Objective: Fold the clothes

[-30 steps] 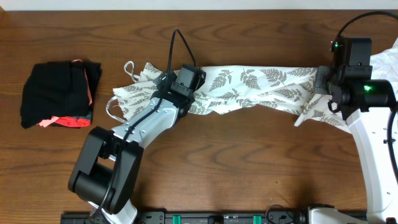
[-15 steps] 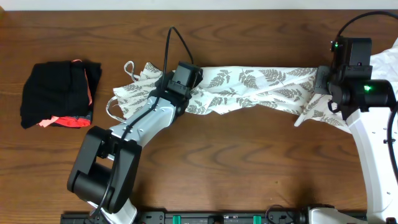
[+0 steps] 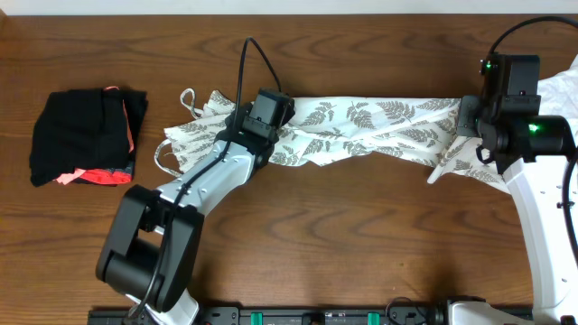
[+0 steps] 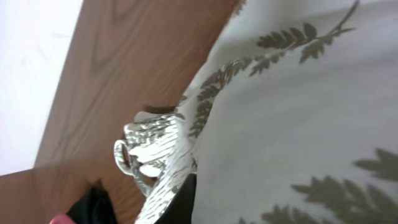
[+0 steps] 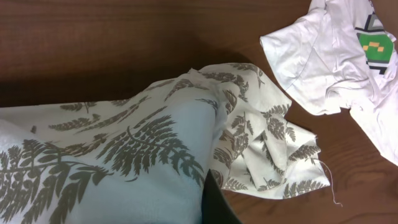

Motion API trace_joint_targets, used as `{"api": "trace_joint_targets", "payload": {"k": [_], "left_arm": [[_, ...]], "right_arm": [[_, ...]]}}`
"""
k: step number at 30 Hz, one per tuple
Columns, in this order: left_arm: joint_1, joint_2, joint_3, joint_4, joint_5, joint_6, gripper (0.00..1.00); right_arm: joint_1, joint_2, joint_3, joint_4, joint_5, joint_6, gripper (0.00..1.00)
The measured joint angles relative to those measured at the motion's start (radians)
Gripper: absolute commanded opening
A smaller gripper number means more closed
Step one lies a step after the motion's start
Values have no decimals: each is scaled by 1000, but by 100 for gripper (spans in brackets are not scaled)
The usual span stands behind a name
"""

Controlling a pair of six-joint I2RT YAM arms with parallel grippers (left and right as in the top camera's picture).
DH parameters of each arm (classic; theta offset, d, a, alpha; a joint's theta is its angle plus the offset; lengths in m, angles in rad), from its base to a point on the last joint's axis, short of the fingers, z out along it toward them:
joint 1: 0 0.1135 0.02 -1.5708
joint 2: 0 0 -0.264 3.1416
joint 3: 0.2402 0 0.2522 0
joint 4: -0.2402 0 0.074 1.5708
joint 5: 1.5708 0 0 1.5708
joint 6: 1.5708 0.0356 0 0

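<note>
**Position of the workpiece.** The thin white fabric dress with a grey-green fern-leaf print [image 3: 379,126] lies across the upper half of the dark wooden table [image 3: 361,244] as 1 long, twisted band running left to right. Its thin white shoulder straps [image 3: 170,155] loop out at the left end. The hem end is bunched in loose folds at the right.

**Gripper status.**
- The left gripper [image 3: 271,125] sits on the band near the strap end. Its jaws are closed, and the wrist view is filled with printed fabric pressed close, so it is judged to be pinching the dress.
- The right gripper [image 3: 470,122] is closed on the opposite end. Printed cloth drapes over its dark finger in the wrist view.

**Other items.** A black folded fabric bundle with coral-pink trim [image 3: 86,135] lies well apart at the left. A crumpled white garment with a small green graphic [image 5: 336,56] lies just beside the hem end, at the right edge.

**Progress.** Early stage. The dress is held at 2 points but is neither spread flat nor creased. No fold is visible. Remaining: flatten the fabric, make each fold, and set the result down.
</note>
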Motion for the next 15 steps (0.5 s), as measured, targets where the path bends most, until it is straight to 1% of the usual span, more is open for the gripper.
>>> {"api": "trace_joint_targets", "payload": {"k": [6,11,15], "left_arm": [[21,-88,27,-3,-52,0,6],[50,-246,96,0,-71,0,6],[50,-377,131,7,-75,0,6]], "right_arm": [[0,0,0,17,6,0,1],[0,-18,-1,61,23,0,1],[0,-78,-1,83,27,0,1]]}}
